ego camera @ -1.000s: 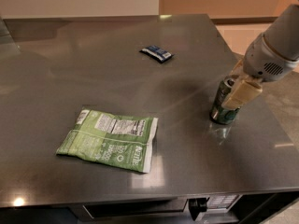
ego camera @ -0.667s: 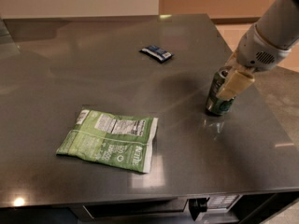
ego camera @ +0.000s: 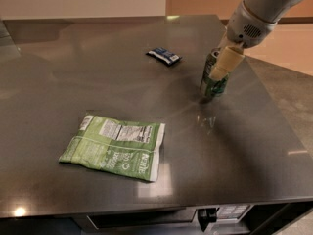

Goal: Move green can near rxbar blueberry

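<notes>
The green can (ego camera: pixel 212 86) is held upright just above the dark table, right of centre. My gripper (ego camera: pixel 213 72) comes down from the upper right and is shut on the can's upper part. One beige finger (ego camera: pixel 226 61) lies across the can's front; the other finger is hidden behind it. The rxbar blueberry (ego camera: pixel 165 56), a small flat dark blue wrapper with a white patch, lies on the table to the upper left of the can, about a can's height away.
A flat green snack bag (ego camera: pixel 115 146) lies at the front left of the dark table (ego camera: pixel 58 72). The table's right edge (ego camera: pixel 274 106) runs close behind the can. A drawer handle (ego camera: pixel 208 214) sits below the front edge.
My gripper has carried the green can up and to the left, toward the rxbar blueberry. The bar and the snack bag have not moved.
</notes>
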Robot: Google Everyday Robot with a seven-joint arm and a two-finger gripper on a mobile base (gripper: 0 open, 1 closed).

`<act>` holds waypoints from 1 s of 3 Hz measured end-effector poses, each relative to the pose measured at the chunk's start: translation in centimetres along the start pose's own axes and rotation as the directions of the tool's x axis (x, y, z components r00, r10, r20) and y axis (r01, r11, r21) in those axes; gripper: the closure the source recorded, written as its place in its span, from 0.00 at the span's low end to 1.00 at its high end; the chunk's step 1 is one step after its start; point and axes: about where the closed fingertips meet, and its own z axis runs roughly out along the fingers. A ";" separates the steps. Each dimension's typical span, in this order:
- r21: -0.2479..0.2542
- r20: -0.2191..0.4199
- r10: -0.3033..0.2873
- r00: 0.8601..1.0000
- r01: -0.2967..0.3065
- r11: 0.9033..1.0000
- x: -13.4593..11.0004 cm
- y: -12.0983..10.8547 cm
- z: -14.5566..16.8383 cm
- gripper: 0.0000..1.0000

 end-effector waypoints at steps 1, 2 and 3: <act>0.003 -0.006 0.007 1.000 -0.007 1.000 -2.6 -3.0 1.3 1.00; 0.011 -0.005 0.043 0.999 -0.043 0.999 -5.1 -5.7 3.1 1.00; 0.031 -0.002 0.106 0.994 -0.106 0.994 -7.1 -7.8 4.7 1.00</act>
